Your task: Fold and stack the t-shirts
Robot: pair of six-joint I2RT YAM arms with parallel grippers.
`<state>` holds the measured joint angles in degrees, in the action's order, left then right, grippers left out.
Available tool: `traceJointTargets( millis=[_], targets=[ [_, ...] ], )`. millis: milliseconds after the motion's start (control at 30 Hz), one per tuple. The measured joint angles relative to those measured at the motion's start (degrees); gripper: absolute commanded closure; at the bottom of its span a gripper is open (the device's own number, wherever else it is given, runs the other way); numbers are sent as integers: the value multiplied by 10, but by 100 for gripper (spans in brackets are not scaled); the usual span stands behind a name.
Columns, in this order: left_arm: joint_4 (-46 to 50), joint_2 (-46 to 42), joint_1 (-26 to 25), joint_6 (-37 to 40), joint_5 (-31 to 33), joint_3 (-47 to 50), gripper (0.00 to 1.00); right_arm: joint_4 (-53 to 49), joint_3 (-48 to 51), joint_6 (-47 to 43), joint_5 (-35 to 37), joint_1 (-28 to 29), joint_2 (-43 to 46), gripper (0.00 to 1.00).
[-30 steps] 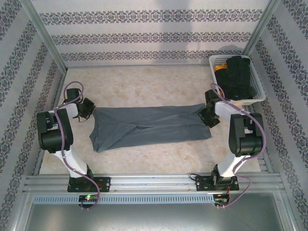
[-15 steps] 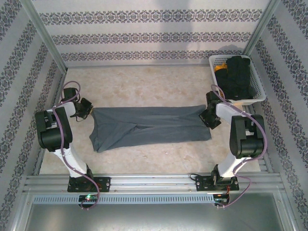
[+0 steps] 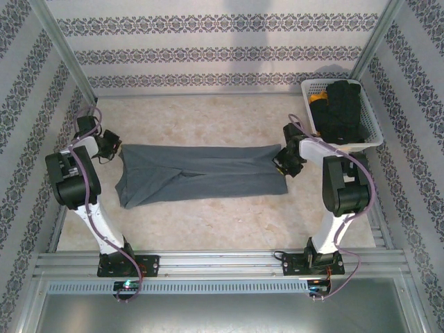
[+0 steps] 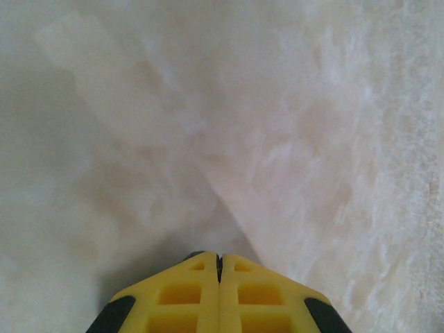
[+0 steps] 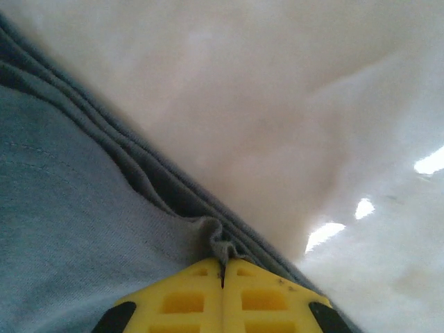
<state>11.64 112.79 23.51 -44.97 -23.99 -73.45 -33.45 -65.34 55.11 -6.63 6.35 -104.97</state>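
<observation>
The right pincer (image 5: 222,263) has its yellow tips pressed together on a little bunch of the shirt's (image 3: 201,173) edge. From there the shirt runs off toward 9 o'clock, flat on the table (image 3: 208,118).

The left pincer (image 4: 218,258) is pressed shut too. It sits at the shirt's other end, and I cannot tell if any cloth is caught in it. From that one, the shirt lies toward 3 o'clock.

So the shirt's long line goes straight from 9 to 3, with one pincer at each end. Each arm is nearest its own end. I think the next fold has to bring one end over toward the other.

The basket (image 3: 312,86) is at 1 o'clock from the right pincer.
</observation>
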Motion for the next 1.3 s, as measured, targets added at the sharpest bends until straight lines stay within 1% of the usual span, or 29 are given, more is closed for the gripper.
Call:
traceJointTargets(
  millis=[33,67,133,200,267,367,433,500,600,700,900,1033,1133,1233,1300],
  targets=[
    [0,0,0,4,2,-1,49,0,-12,-5,-3,-1,-9,70],
    [3,-3,0,5,4,0,44,-2,-20,-8,-4,-2,-15,65],
    [9,-22,1,11,17,12,38,-7,-28,-19,-3,-5,-16,56],
    [17,-63,2,18,30,43,37,-14,-29,-31,-1,-7,-8,51],
    [23,-127,2,23,38,87,37,-17,-21,-48,-1,-8,12,46],
    [28,-231,-11,30,47,152,38,-12,13,-87,3,6,83,40],
    [24,-286,-37,35,44,194,40,1,36,-115,2,32,143,41],
    [12,-316,-72,40,26,237,41,21,51,-137,-8,63,189,43],
    [3,-308,-126,50,-17,282,44,59,72,-155,-34,97,212,45],
    [-4,-277,-157,66,-51,298,45,78,90,-163,-57,108,201,45],
    [-23,-237,-167,118,-69,297,43,101,91,-166,-89,115,184,45],
    [-38,-225,-167,149,-63,297,40,113,90,-165,-110,123,182,45],
    [-63,-224,-167,162,-58,297,40,122,89,-165,-124,131,181,45],
    [-97,-210,-168,168,-60,296,41,128,88,-165,-135,138,176,46],
    [-115,-190,-173,169,-62,294,45,130,88,-165,-140,141,172,46]
  ],
)
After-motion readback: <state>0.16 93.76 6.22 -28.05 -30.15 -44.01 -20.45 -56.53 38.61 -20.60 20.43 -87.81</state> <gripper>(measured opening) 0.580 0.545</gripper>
